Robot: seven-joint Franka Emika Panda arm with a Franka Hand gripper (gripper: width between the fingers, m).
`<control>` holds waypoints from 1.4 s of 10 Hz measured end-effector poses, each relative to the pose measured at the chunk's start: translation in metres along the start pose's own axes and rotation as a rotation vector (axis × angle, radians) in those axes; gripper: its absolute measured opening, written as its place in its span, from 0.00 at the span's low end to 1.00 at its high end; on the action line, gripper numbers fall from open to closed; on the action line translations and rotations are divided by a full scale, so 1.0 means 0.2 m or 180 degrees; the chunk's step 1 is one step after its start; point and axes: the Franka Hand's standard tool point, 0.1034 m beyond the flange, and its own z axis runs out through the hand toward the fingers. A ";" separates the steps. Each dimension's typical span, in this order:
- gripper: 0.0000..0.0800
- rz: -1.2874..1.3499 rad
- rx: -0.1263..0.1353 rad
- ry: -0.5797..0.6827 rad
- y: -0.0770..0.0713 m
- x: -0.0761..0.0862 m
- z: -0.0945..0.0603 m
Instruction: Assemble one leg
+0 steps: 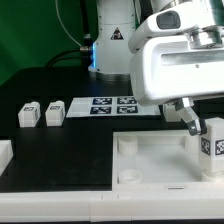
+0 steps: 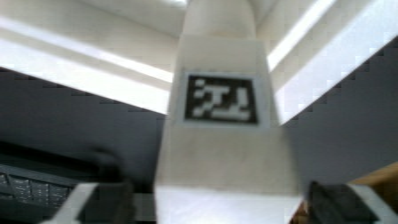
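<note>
My gripper (image 1: 203,130) is opening around a white leg (image 1: 212,148) with a black-and-white tag. The leg stands upright at the near corner of the large white tray (image 1: 150,160), at the exterior view's right. In the wrist view the leg (image 2: 222,100) fills the middle and runs away from the camera. My gripper (image 2: 222,205) has a dark finger (image 2: 98,203) close on each side of it. Whether the leg's foot sits in a corner hole is hidden. Two more legs (image 1: 28,114) (image 1: 54,113) lie on the dark table at the exterior view's left.
The marker board (image 1: 105,104) lies behind the tray. Part of another white piece (image 1: 5,153) shows at the exterior view's left edge. The arm's base (image 1: 105,40) stands at the back. The white hand (image 1: 170,60) hangs over the tray's right side.
</note>
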 end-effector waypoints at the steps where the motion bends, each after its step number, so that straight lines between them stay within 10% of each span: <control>1: 0.79 0.0000 0.0000 -0.0001 0.00 0.00 0.00; 11: 0.81 -0.0010 0.0090 -0.0261 0.00 0.06 -0.06; 14: 0.81 0.0120 0.0375 -0.1159 -0.08 0.03 -0.06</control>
